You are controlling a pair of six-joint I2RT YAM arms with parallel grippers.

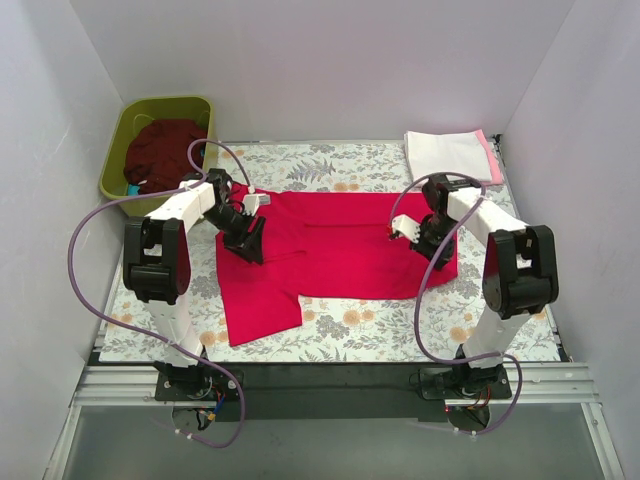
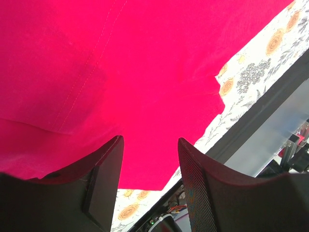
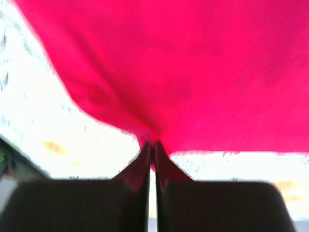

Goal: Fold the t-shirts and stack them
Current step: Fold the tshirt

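The crimson-red t-shirt [image 1: 330, 255] lies spread across the middle of the floral table cloth, its left part hanging toward the near edge. My left gripper [image 1: 250, 240] is open just above its left part; in the left wrist view the red cloth [image 2: 145, 72] fills the frame above the parted fingers [image 2: 104, 179]. My right gripper [image 1: 436, 250] is shut on the shirt's right edge, and the right wrist view shows red cloth [image 3: 193, 72] pinched and pulled into a peak at the tips [image 3: 151, 145]. A dark maroon shirt [image 1: 165, 150] sits in the tub. White [image 1: 445, 155] and pale pink [image 1: 491, 155] shirts lie folded at the back right.
The olive-green tub [image 1: 118, 160] stands at the back left corner. The floral table cloth [image 1: 380, 330] covers the table. Purple cables [image 1: 85, 250] loop beside both arms. White walls close in on three sides.
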